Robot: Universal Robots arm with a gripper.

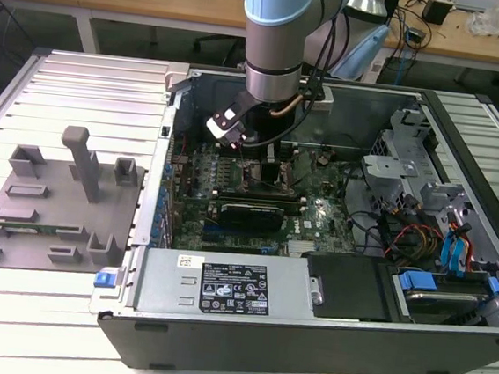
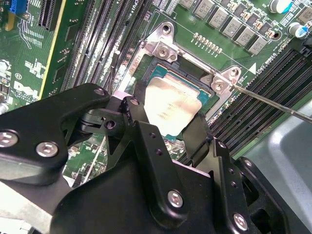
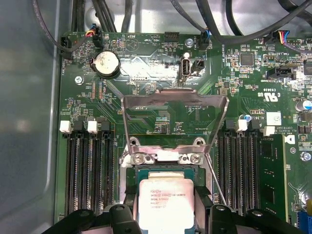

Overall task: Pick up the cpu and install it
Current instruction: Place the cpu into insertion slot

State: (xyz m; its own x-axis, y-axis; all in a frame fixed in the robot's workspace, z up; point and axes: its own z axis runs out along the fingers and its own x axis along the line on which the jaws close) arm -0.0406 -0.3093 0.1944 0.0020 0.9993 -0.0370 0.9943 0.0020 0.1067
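Second wrist view: hand grips the cpu at the socket.

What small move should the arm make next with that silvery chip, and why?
Probably ease straight down slightly. The gripper holds the cpu squarely over the open socket, whose hinged plate is flipped back. Whether it is fully seated cannot be told.

One robot arm with one tool; one open computer case; one cpu; one coin battery; several silver screws; one grey tray on one ribbed tabletop.
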